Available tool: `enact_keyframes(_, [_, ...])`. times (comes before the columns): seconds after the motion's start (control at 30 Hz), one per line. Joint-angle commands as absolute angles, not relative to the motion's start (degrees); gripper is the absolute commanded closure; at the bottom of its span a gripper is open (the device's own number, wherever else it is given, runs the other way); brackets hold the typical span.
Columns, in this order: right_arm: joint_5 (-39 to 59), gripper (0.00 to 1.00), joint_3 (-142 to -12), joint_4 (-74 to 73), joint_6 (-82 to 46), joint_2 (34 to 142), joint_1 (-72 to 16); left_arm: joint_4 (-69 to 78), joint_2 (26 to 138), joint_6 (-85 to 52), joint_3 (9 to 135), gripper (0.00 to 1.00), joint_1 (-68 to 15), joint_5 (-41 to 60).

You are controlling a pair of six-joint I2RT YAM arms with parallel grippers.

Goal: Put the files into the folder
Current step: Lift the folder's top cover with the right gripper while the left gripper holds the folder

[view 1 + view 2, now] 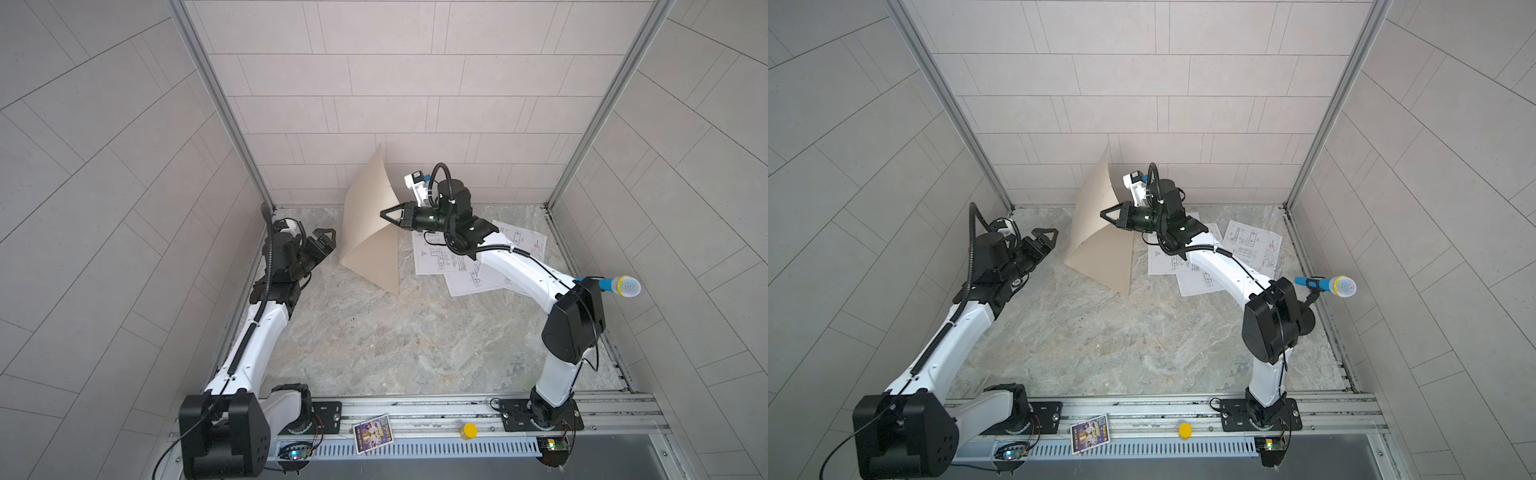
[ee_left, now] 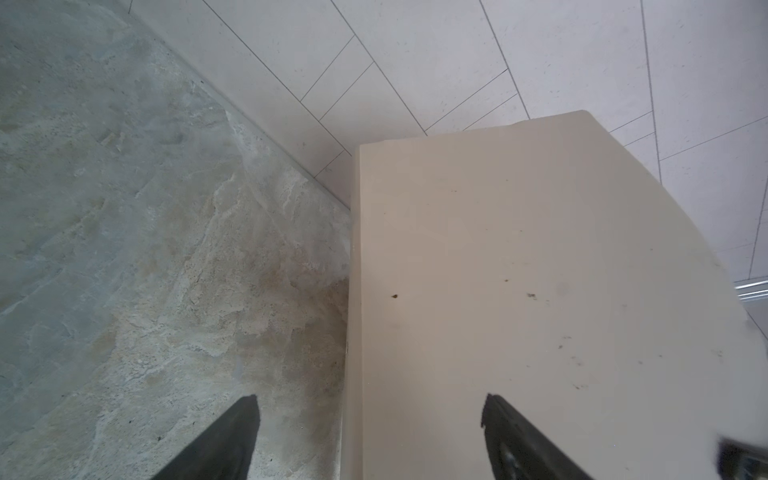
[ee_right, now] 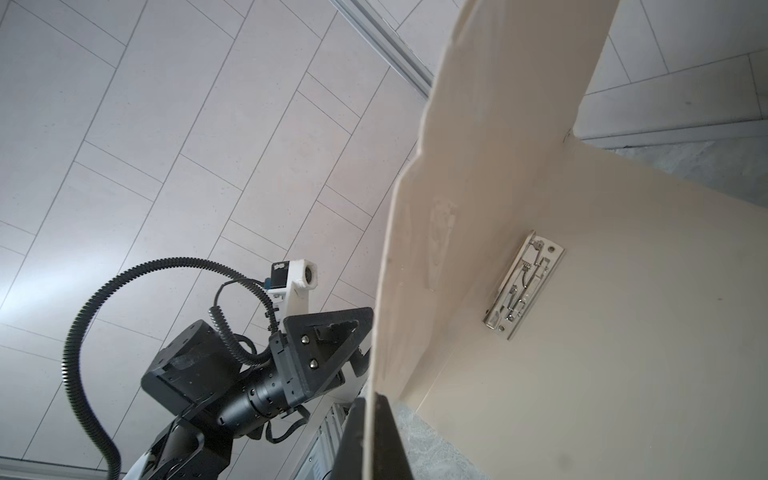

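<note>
The tan folder (image 1: pixel 376 262) stands half open at the back of the table, its cover (image 1: pixel 1090 203) lifted and curved. My right gripper (image 1: pixel 388 216) is shut on the cover's free edge, and the right wrist view shows that edge pinched in the gripper (image 3: pixel 373 419). A silver clip (image 3: pixel 524 286) sits on the inner spine. My left gripper (image 1: pixel 325 241) is open just left of the folder, holding nothing; the folder's edge (image 2: pixel 519 291) runs between its fingertips (image 2: pixel 492 409) without touching them. The files (image 1: pixel 440 259), white printed sheets, lie overlapped on the table to the right, partly under my right arm.
Tiled walls close in the back and both sides. A blue microphone (image 1: pixel 621 285) juts in at the right. On the front rail lie a colourful picture card (image 1: pixel 372 433) and a yellow cap (image 1: pixel 469 431). Bare marble table (image 1: pixel 374 340) spreads in front.
</note>
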State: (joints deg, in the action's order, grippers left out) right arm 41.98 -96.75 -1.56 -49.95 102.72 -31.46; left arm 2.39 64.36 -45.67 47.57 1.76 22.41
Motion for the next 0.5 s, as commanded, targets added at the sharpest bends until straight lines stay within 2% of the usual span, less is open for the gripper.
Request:
enact_keyframes(0.0, [43.5, 1.0, -100.7, 0.8, -47.7, 97.5, -31.4, 2.4, 62.6, -46.3, 49.1, 0.09, 1.8, 21.5])
enact_keyframes(0.13, [44.0, 1.0, -102.1, 4.0, -45.6, 93.7, -28.5, 2.3, 64.4, -46.8, 49.9, 0.09, 1.8, 24.2])
enact_keyframes(0.33, [43.0, 1.0, -101.4, 17.1, -37.0, 87.4, -18.3, 2.5, 65.2, -47.0, 49.7, 0.09, 0.8, 24.1])
enact_keyframes(0.47, [45.4, 1.0, -99.7, 17.3, -37.7, 83.7, -12.1, 3.0, 65.5, -46.7, 49.7, 0.09, -1.1, 22.6])
